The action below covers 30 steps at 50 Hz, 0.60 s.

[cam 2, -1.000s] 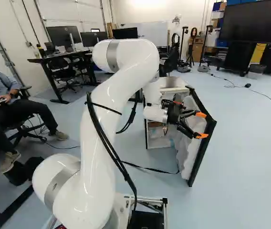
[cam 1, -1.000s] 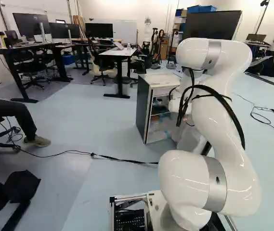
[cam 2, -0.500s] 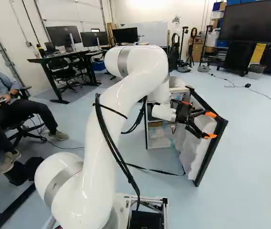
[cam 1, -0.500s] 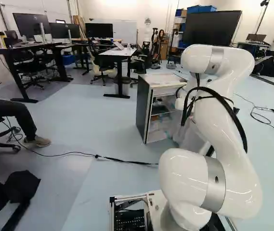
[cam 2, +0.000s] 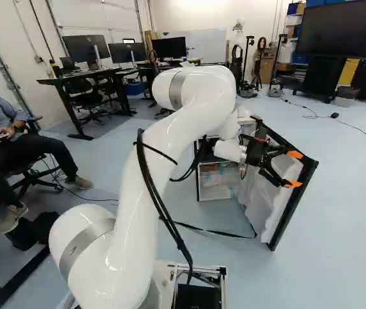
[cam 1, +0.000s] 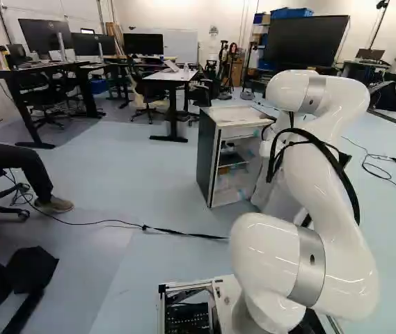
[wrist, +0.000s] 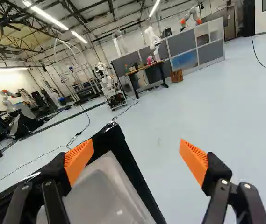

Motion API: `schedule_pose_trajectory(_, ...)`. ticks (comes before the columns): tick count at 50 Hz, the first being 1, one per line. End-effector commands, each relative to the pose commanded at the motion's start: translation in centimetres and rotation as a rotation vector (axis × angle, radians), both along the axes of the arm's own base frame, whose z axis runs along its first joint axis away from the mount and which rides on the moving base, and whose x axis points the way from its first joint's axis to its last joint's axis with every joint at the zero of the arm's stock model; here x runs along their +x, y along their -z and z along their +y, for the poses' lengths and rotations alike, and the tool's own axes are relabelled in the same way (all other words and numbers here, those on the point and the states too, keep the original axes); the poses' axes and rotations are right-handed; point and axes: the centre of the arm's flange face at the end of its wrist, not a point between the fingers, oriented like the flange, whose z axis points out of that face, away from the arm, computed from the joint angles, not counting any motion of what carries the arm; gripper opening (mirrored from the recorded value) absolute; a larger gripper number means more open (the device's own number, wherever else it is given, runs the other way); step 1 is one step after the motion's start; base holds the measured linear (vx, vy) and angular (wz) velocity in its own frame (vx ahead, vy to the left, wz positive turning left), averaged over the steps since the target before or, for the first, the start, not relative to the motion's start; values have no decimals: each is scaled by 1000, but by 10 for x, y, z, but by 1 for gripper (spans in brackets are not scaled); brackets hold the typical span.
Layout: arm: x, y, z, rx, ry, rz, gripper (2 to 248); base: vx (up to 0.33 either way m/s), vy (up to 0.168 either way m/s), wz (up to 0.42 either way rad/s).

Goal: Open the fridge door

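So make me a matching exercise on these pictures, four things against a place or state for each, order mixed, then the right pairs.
1. black gripper with orange pads
2. white-lined fridge door with a black frame
3. thin black cable
4. large black screen

A. lying along the floor
B. fingers apart
C. top right of the right base view
D. swung open

Pairs: 1-B, 2-D, 3-A, 4-C

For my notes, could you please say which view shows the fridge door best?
The right base view: the fridge door shows its lining and long black edge. The arm hides much of it in the left base view; the wrist view shows just one corner by the gripper.
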Motion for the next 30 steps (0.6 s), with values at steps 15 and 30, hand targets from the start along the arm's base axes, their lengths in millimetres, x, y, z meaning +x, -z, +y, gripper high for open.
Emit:
schedule_pose_trajectory(15, -20, -2, 26, 25, -21, 45, 247, 0, 0, 0)
schedule_pose_trajectory(30, -39, -5, 57, 41, -94, 103, 247, 0, 0, 0)
